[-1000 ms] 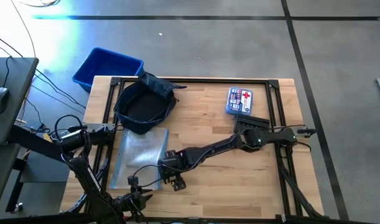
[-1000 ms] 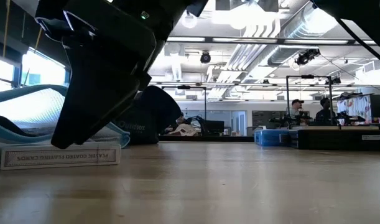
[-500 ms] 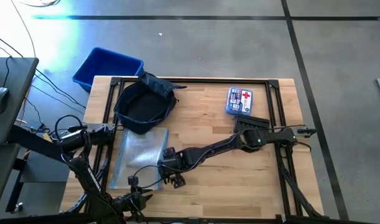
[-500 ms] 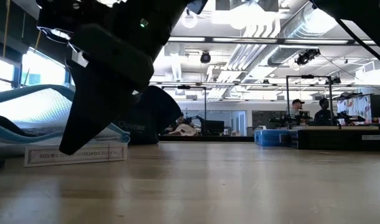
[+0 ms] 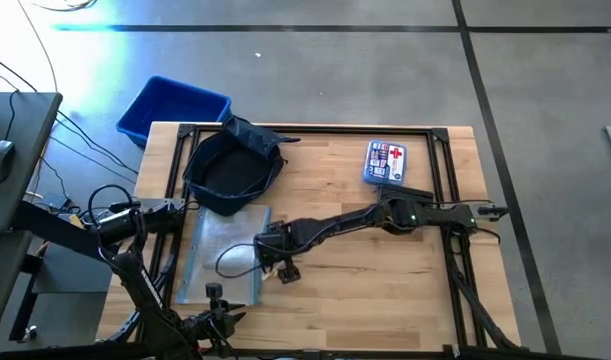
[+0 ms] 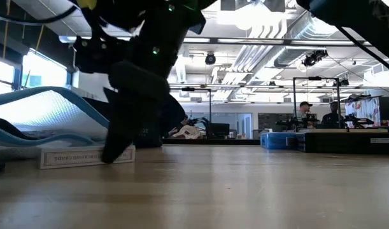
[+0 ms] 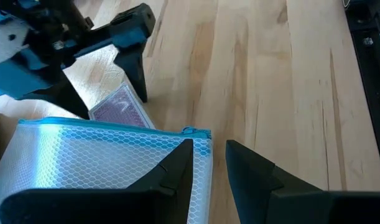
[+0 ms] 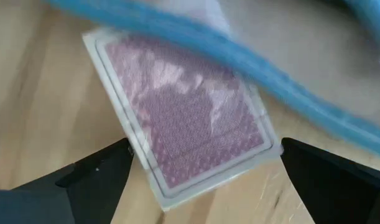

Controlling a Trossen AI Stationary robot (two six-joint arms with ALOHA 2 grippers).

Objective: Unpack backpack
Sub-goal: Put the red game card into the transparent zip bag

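The navy backpack (image 5: pixel 230 165) (image 6: pixel 176 117) sits open on its base at the table's far left. A flat playing-card box (image 8: pixel 190 134) (image 7: pixel 121 112) (image 6: pixel 86 156) lies on the table against the right edge of the clear zip pouch (image 5: pixel 220 245) (image 7: pixel 84 155). My right gripper (image 5: pixel 275 265) (image 8: pixel 205 149) is open and points down over the box, one finger on each side. My left gripper (image 7: pixel 208 155) (image 5: pixel 215 293) is narrowly open over the pouch's near corner, touching nothing that I can see. My right gripper comes at the card box from above, with its fingers (image 8: pixel 96 174) standing at two opposite sides of the box (image 8: pixel 146 168). The box lies flat on the table. In the low view one fingertip (image 6: pixel 118 149) stands at the box's end; whether it touches, I cannot tell.
A first-aid kit (image 5: pixel 385 162) lies at the far right of the table. A rigid blue bin (image 5: pixel 170 105) stands off the table's far left corner. Bare wood stretches across the middle and near right. People stand in the room beyond (image 6: pixel 302 111).
My right gripper has moved toward the table's far edge and the pouch, staying low and open. The card box has slid along the table with it, away from the near edge and up against the pouch.
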